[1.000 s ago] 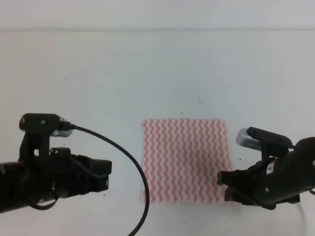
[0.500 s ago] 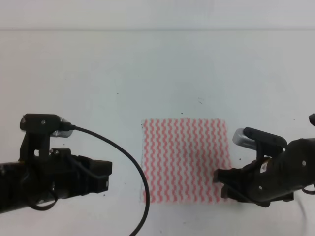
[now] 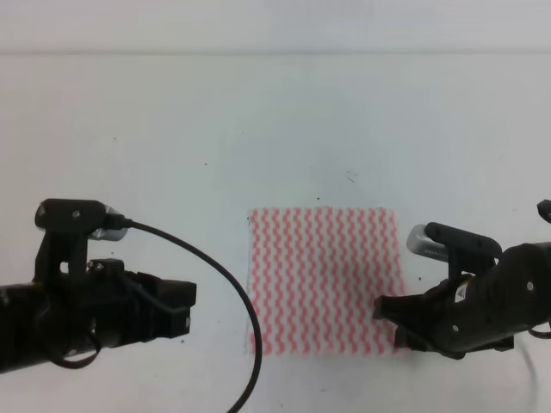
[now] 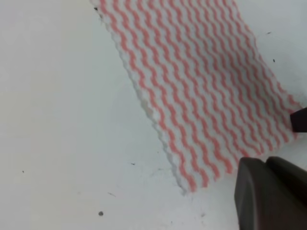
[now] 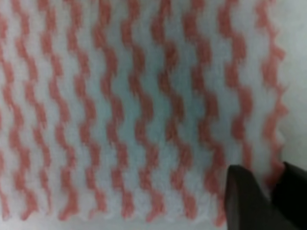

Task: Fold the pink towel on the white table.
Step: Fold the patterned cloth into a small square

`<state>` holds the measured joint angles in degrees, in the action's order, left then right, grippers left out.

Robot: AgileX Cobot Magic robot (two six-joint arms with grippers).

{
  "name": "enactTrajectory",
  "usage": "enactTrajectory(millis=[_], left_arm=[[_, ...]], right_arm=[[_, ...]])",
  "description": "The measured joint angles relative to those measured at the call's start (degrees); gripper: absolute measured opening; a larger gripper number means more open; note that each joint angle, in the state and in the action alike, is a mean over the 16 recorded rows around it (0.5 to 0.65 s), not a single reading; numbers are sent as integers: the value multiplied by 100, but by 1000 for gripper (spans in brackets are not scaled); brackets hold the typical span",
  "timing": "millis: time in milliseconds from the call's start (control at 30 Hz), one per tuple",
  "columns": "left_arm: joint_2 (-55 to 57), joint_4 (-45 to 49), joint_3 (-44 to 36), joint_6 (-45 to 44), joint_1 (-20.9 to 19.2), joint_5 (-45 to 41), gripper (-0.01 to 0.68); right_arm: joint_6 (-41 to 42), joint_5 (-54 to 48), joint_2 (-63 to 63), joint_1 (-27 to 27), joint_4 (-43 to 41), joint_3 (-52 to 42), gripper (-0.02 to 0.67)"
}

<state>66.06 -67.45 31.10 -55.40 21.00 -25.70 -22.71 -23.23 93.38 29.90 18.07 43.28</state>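
Observation:
The pink towel (image 3: 323,280) lies flat on the white table (image 3: 258,129), a little right of centre. My right gripper (image 3: 389,317) is down at the towel's near right corner. In the right wrist view the towel (image 5: 124,105) fills the frame, and the right gripper (image 5: 273,184) has its two dark fingers pinched close with the towel's right edge between them. My left gripper (image 3: 188,308) hovers left of the towel, apart from it. In the left wrist view its fingers (image 4: 259,191) sit together beside the towel's near left corner (image 4: 189,184).
A black cable (image 3: 232,284) loops from the left arm down past the towel's left edge. Small dark specks (image 3: 350,176) dot the table. The table's far edge (image 3: 275,53) runs across the top of the high view.
My right gripper has slid left onto the towel's near right corner and settled there. The left arm and the towel have not moved.

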Motion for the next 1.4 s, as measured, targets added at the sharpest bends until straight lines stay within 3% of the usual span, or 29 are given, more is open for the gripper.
enactTrajectory(millis=[400, 700, 967, 1133, 1400], left_arm=[[-9, -32, 0, -714, 1, -166, -3], [11, -435, 3, -2793, 36, -518, -3], [203, -1062, 2, -4783, 359, -623, 0], [488, -1346, 0, -5497, 666, -502, 35], [980, -1574, 2, -6101, 974, -283, 175]], right_arm=[[-4, 30, -2, 1, -131, 13, 6], [2, 92, -295, 0, -117, 21, -14], [7, 189, -587, -1, -74, 115, -15], [11, 319, -652, -2, -31, 184, -16], [12, 603, -662, -3, 35, 247, -16]])
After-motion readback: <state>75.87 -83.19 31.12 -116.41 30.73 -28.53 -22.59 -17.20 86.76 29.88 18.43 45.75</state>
